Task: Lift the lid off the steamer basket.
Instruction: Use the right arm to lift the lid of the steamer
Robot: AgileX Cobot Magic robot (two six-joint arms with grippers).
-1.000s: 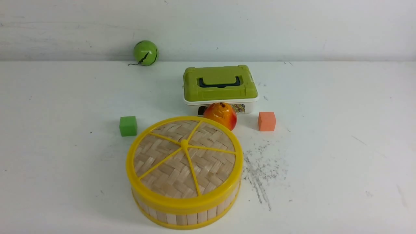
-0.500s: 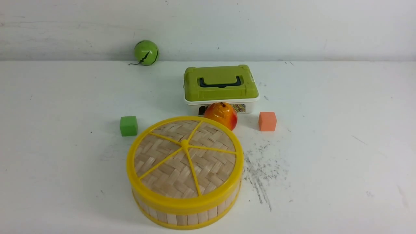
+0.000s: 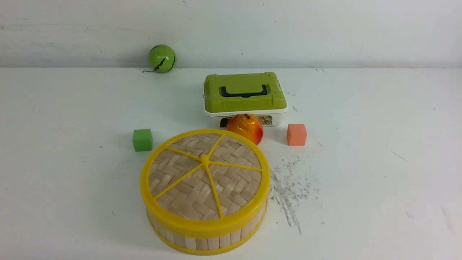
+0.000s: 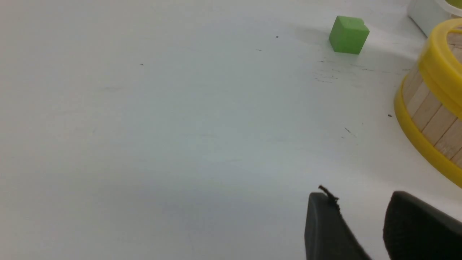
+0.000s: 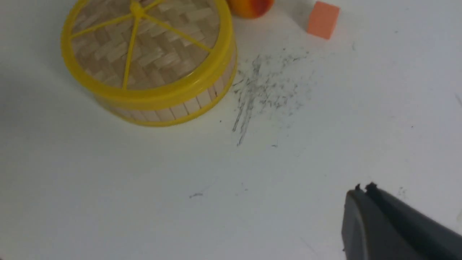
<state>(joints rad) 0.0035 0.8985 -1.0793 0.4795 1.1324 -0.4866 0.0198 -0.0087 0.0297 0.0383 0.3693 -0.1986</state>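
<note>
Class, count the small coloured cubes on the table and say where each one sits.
2. The green cube sits left of the steamer basket, apart from it. The orange cube sits right of the round fruit. More could be hidden inside that basket or the box.

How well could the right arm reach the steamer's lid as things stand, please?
Probably yes. The right gripper hangs over the table, and only scuff marks lie between it and the lid, which sits on the steamer basket. Its jaws look shut, so they would need opening first.
</note>
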